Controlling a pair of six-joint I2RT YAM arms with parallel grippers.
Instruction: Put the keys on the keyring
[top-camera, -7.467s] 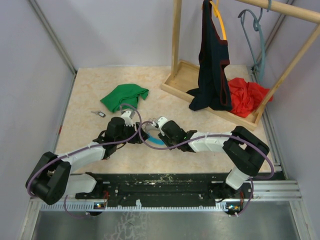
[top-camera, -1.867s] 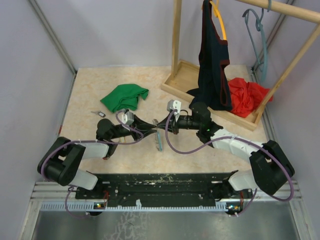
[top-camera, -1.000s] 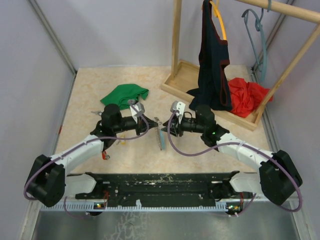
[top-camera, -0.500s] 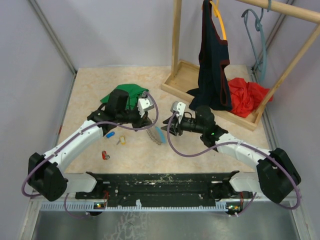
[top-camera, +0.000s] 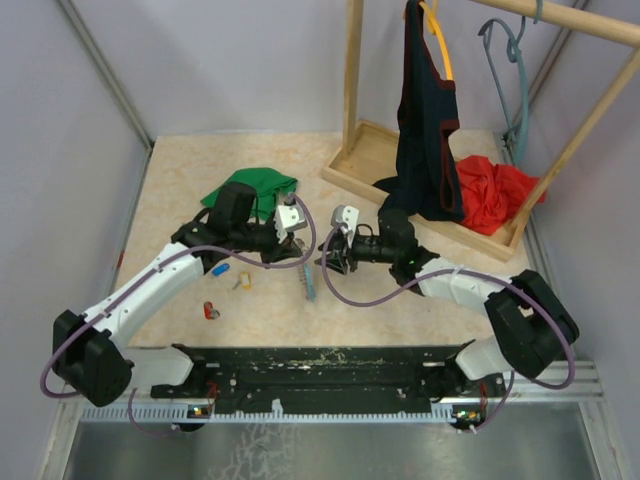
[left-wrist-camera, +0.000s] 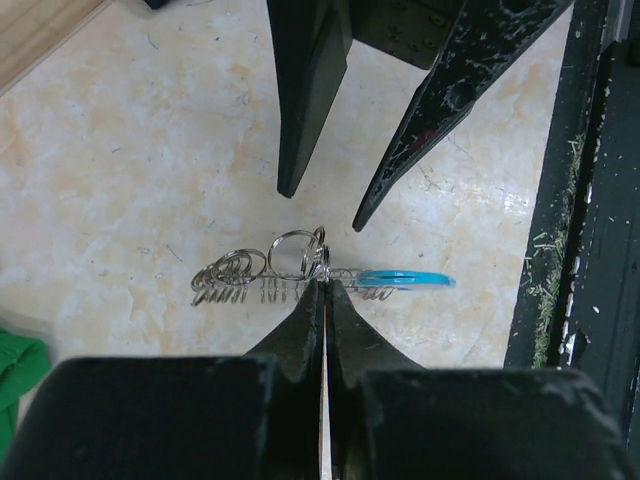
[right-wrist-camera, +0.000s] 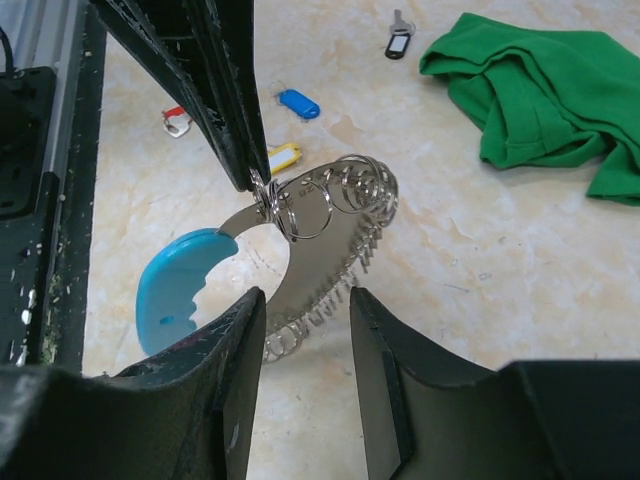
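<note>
Widened over the last second, the right pincer (right-wrist-camera: 305, 295) is now held with its jaws apart, its tips just off the keyring (right-wrist-camera: 308, 255) and closed on nothing. The keyring is carried above the table (top-camera: 180, 180) by the left pincer (left-wrist-camera: 322, 285) alone, which is shut on a wire ring at its edge. The blue key (right-wrist-camera: 299, 103), yellow key (right-wrist-camera: 283, 157) and red key (right-wrist-camera: 175, 120) are left lying on the table, apart from the loop. No key is threaded yet; one could be fetched by the freed right pincer.

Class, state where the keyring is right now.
Mid-table in the top view: the keyring hangs pinched by the shut left tool, just in front of the open right tool.
</note>
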